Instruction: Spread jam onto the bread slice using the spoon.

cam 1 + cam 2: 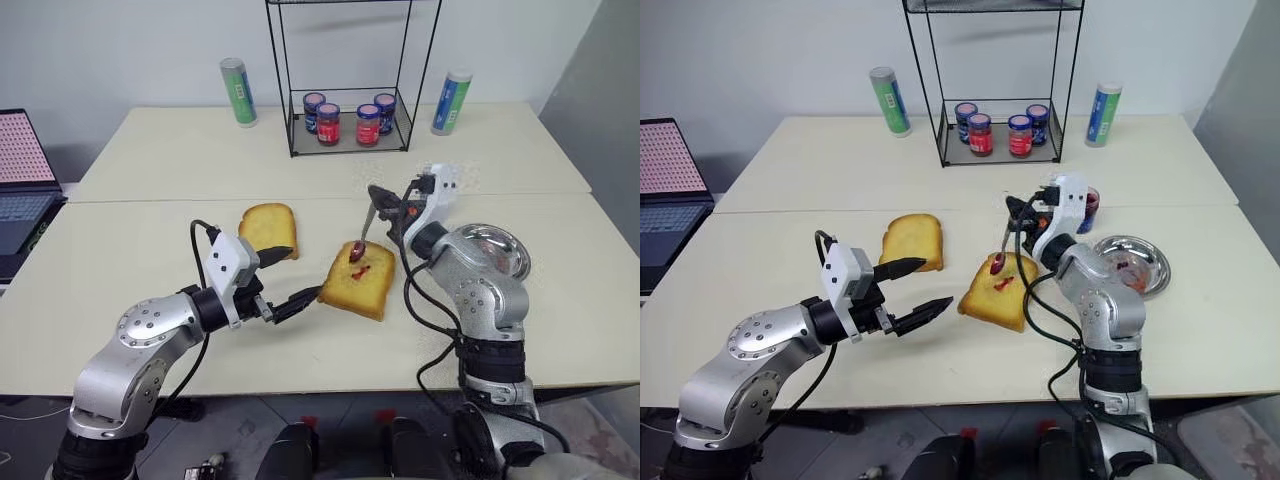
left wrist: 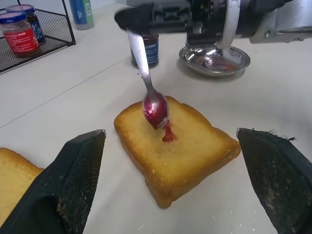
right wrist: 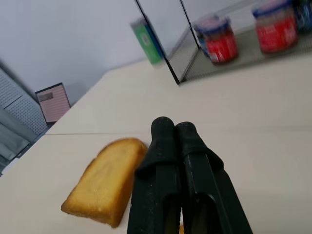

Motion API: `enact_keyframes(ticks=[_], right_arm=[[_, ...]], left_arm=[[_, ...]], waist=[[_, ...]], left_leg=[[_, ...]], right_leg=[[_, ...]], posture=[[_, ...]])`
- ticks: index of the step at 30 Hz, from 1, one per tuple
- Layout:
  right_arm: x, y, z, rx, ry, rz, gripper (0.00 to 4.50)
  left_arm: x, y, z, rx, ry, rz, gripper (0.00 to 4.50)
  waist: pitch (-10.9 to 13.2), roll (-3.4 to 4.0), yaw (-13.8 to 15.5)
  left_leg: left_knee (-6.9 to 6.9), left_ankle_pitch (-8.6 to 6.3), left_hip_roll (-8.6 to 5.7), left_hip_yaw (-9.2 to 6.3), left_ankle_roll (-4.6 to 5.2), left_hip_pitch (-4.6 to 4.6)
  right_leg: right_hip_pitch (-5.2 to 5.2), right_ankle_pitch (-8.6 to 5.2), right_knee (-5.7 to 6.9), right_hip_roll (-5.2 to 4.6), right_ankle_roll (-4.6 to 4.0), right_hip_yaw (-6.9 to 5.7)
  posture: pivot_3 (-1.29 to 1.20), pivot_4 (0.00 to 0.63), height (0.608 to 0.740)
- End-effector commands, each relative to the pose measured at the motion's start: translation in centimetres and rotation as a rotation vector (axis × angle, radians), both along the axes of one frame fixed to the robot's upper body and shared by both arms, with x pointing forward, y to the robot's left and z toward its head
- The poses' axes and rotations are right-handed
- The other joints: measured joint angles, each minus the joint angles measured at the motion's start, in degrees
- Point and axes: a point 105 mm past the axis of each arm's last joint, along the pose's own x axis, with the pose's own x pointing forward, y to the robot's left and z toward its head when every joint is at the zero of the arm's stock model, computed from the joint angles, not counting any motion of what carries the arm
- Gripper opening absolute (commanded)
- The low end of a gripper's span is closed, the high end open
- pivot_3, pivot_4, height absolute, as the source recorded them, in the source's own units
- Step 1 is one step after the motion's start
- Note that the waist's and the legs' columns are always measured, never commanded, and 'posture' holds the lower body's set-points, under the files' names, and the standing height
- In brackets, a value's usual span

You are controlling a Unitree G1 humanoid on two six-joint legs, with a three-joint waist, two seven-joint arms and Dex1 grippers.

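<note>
On the near half of the cream table (image 1: 1200,330), the bread slice (image 1: 1002,292) lay flat, with the smaller round-topped toast slice (image 1: 912,240) lying well apart on the robot's left. The right gripper (image 1: 1016,212) was clenched on the handle of the spoon (image 1: 1002,247), which hung down at a slant with its bowl resting on the far part of the bread slice's top face. The bowl was coated with the jam (image 2: 156,110), and a small red smear lay on the bread just beside it. The left gripper (image 1: 918,288) was released, with its two black fingers spread wide and pointing at the near left edge of the bread slice without touching it; in the left wrist view the fingers (image 2: 78,180) stood on either side of the slice.

The jam jar (image 1: 1091,210) stood behind the right wrist, and the round steel dish (image 1: 1137,264), smeared with red, sat just to the right of that arm. At the far side of the table, a black wire rack (image 1: 998,140) held four blue-lidded jars (image 1: 980,134). A green-labelled tube (image 1: 889,101) stood left of the rack and another tube (image 1: 1103,114) stood to its right. A laptop (image 1: 670,190) sat off the table's left edge.
</note>
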Motion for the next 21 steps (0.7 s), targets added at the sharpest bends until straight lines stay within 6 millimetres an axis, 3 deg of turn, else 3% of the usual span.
enact_keyframes(ticks=[1,6,13,17,21], right_arm=[[0.0,-0.5,-0.5,0.071,0.054,-0.021,0.00],[-0.1,-1.8,-1.2,-0.002,0.040,-0.047,0.00],[0.2,-4.0,0.7,-0.108,-0.078,-0.082,0.00],[0.3,-4.0,1.6,-0.114,-0.109,-0.074,0.00],[0.2,-2.5,3.2,-0.020,-0.111,-0.030,0.00]], left_arm=[[-0.2,-0.1,0.9,0.010,-0.048,-0.015,4.50],[-0.1,0.0,0.9,0.016,-0.048,-0.017,4.50],[0.1,-0.1,1.0,0.016,-0.050,-0.023,4.50],[0.1,0.0,1.0,0.016,-0.050,-0.022,4.50],[0.0,0.1,1.0,0.017,-0.050,-0.019,4.50]], waist=[[0.00,0.01,-0.07],[0.01,0.01,-0.22],[0.00,0.01,-0.20],[0.00,0.00,-0.19],[0.01,0.01,-0.19]], left_leg=[[-0.01,0.00,0.00,0.01,0.00,0.00],[-0.02,0.00,0.02,0.04,0.01,0.00],[-0.01,0.00,0.02,0.05,0.01,0.00],[-0.01,0.00,0.03,0.05,0.01,0.00],[-0.02,0.00,0.03,0.05,0.01,-0.01]], right_leg=[[-0.02,0.00,0.00,0.00,0.00,0.01],[-0.03,0.00,0.01,0.01,0.00,0.01],[-0.01,0.00,0.00,0.02,0.00,0.00],[-0.01,0.00,0.00,0.02,0.00,0.00],[-0.02,0.00,0.01,0.02,0.00,0.01]], posture=[[0.00,0.150,0.740],[0.00,0.150,0.740],[0.00,0.150,0.740],[0.00,0.150,0.740],[0.00,0.150,0.740]])
